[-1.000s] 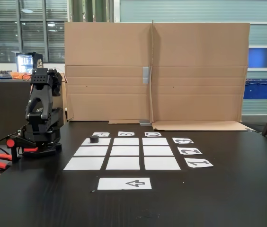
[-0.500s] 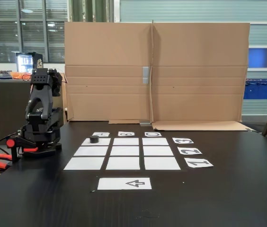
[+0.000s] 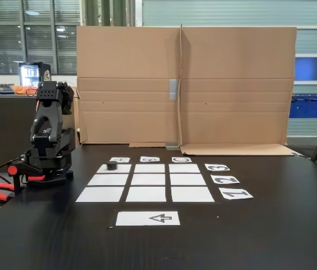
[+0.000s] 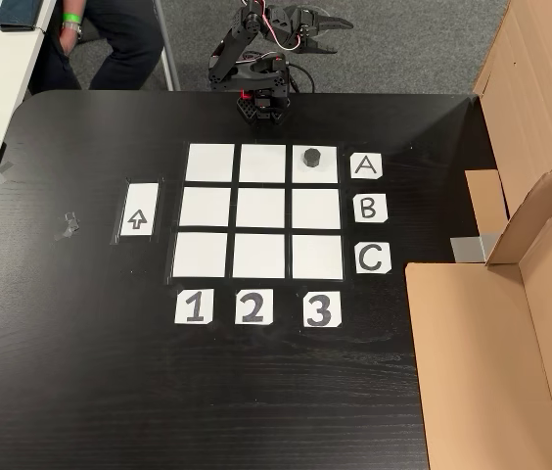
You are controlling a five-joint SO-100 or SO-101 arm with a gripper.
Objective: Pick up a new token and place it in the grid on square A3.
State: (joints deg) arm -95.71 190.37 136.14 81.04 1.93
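In the other view, from the left: the flat paper strip (image 4: 139, 209) with an arrow, then the grid (image 4: 262, 210) of matte white rectangles on the black wood-grain table (image 4: 80, 372). The token (image 4: 311, 158) (short, dark, faceted) sits on square A3 (image 4: 327, 172), beside the A card (image 4: 366, 166). Behind it the gripper (image 4: 338, 22) is folded away; its fingers are open. At right stands brown cardboard (image 4: 511, 323).

My arm (image 3: 49, 135) sat folded up over its base, wrist tucked high. From above, the gripper (image 4: 327, 21) pointed sideways, its fingers (image 4: 307, 14) looking open and empty.

Token (image 3: 112, 165) on square A3 (image 3: 114, 168)
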